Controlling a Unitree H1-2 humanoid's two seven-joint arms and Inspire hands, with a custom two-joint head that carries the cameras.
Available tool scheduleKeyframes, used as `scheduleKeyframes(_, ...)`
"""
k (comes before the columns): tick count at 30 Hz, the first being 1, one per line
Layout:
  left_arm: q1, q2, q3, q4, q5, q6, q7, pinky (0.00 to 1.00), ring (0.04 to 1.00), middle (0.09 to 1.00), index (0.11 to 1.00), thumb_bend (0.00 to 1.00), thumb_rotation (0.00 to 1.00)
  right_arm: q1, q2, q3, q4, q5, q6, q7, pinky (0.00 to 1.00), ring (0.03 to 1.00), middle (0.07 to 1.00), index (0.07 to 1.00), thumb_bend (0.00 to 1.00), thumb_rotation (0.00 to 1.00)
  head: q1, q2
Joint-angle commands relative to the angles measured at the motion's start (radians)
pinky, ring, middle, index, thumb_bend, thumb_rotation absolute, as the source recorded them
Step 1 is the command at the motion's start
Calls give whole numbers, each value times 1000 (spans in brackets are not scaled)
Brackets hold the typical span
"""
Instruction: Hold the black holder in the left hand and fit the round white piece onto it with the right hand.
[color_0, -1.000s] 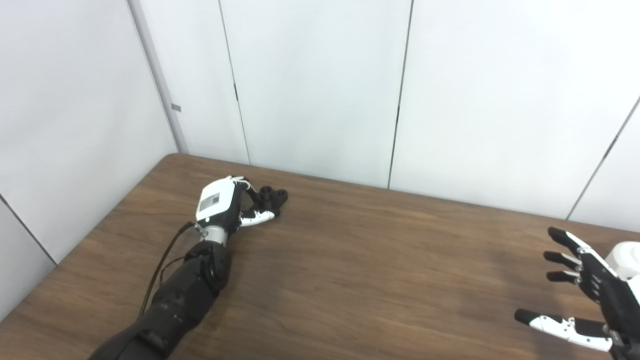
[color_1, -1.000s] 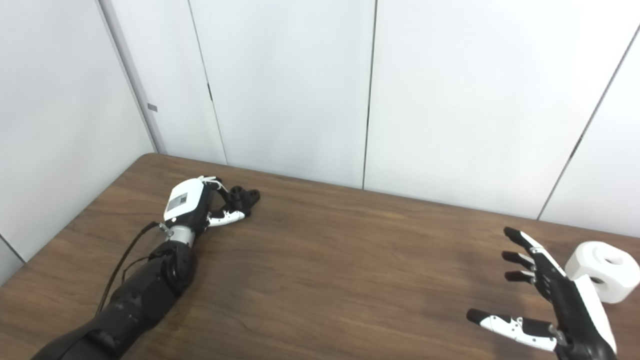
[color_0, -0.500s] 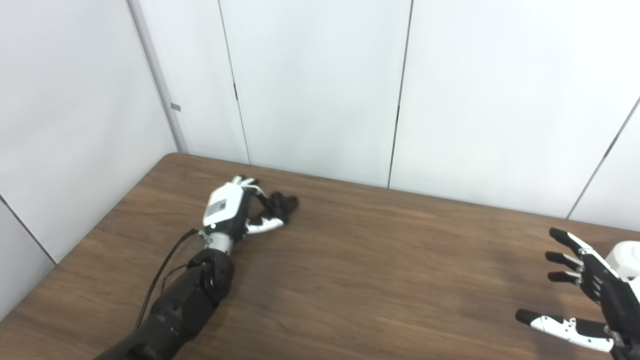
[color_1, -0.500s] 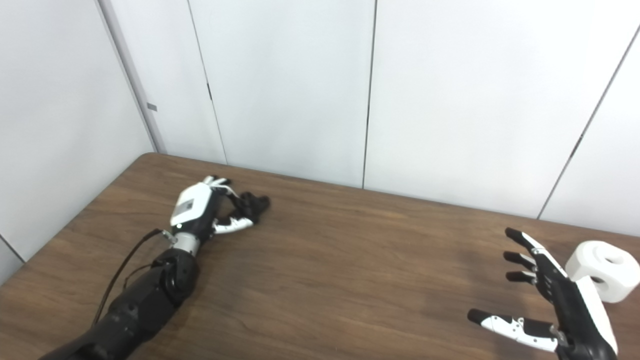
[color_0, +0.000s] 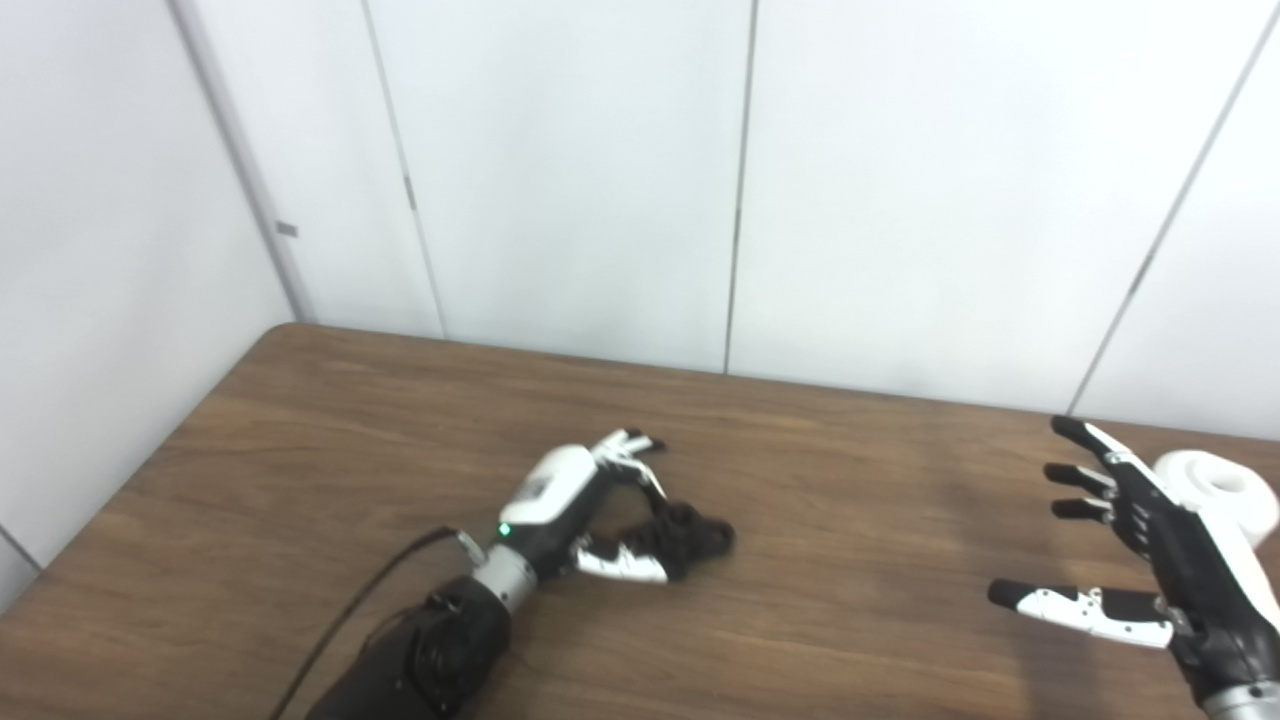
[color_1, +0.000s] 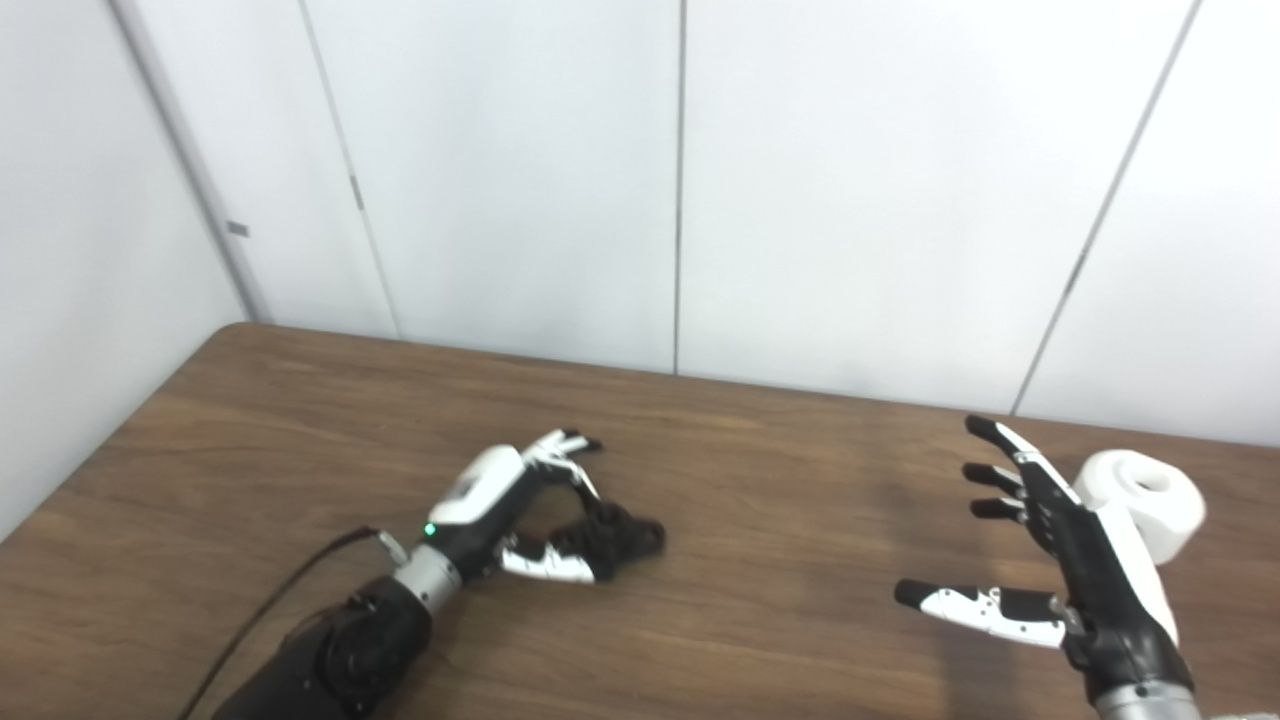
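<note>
Nearest, at lower right of the frame, the right hand (color_1: 1075, 560) hovers with fingers spread, holding nothing; just beyond it the round white piece (color_1: 1140, 505) sits on the counter (color_1: 780, 480); left of centre, the left hand (color_1: 525, 520) is clamped on the black holder (color_1: 620, 535).

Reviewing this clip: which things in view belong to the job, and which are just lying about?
Part of the job:
- black holder, gripped in the left hand
- round white piece, on the table behind the right hand, which is open and empty

Just there:
- wooden table, the work surface
- nothing else lies on it in view
</note>
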Motion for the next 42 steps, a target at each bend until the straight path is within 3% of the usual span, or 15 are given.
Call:
scheduleKeyframes(1, 8, 0, -19, -27, -6, -23, -61, 995, 996, 914, 482, 524, 60, -27, -10, -14, -5, 1, -54, -27, 703, 811, 930, 885, 720, 0, -16, 5)
scheduleKeyframes(10, 3, -23, -66, -16, 13, -69, -145, 974, 1000, 920, 481, 524, 60, -23, -17, -17, 33, 1, -119, -45, 689, 800, 924, 883, 706, 110, -101, 29)
scheduleKeyframes(21, 8, -59, -120, 69, 122, -102, -102, 939, 979, 893, 481, 523, 57, -20, -28, -42, -11, 9, -95, -36, 701, 813, 922, 880, 720, 190, -191, 50)
scheduleKeyframes(30, 14, -25, -138, 76, 128, -129, -126, 916, 974, 887, 481, 523, 56, -77, -137, -128, -58, 24, -44, -24, 703, 810, 911, 875, 746, 202, -410, 25)
scheduleKeyframes(33, 19, -17, -138, 62, 115, -126, -145, 926, 979, 893, 481, 523, 55, -102, -155, -194, -12, 36, -92, -75, 705, 817, 908, 865, 757, 188, -461, 9)
scheduleKeyframes(37, 14, -19, -136, 125, 128, -196, -87, 873, 949, 876, 482, 523, 54, -127, -178, -261, 66, -19, -139, -154, 750, 878, 932, 872, 778, 319, -515, -11)
scheduleKeyframes(39, 12, -17, -134, 128, 125, -194, -100, 884, 953, 879, 482, 523, 53, -142, -205, -278, 103, -33, -126, -164, 795, 911, 956, 882, 772, 330, -533, -20)
scheduleKeyframes(42, 18, -6, -126, 111, 105, -184, -125, 907, 955, 878, 482, 523, 50, -165, -263, -277, 163, -67, -47, -148, 887, 965, 988, 896, 803, 366, -557, -30)
